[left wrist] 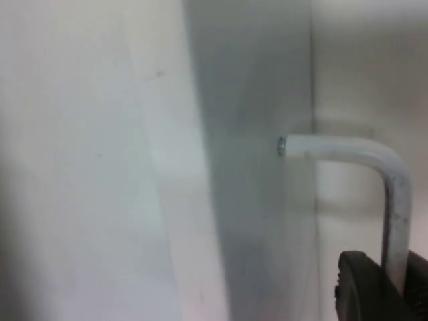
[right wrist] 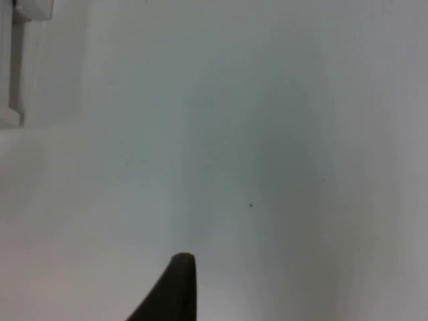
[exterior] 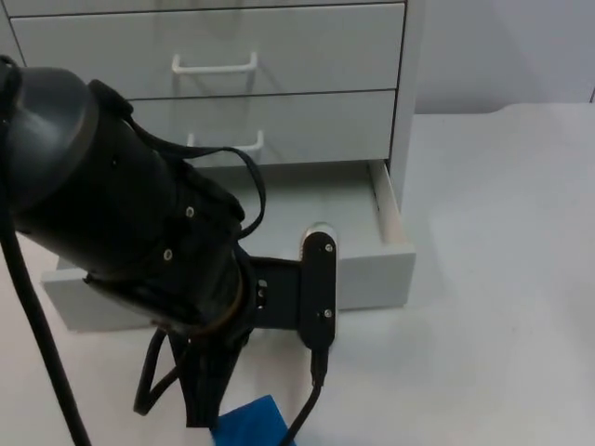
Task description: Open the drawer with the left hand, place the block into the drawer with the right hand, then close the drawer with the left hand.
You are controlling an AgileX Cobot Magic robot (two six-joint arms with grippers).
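Block (exterior: 249,423) just beside left pincer (exterior: 206,395).

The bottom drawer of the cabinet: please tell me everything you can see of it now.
The bottom drawer is pulled out from the white cabinet, below two shut drawers. It looks like smooth white painted board, with thin side walls and a flat front panel. The part of its inside that shows is bare. The left arm hides much of its front. In the left wrist view, a white bent-rod handle is fixed to a white panel, with a black fingertip at it.
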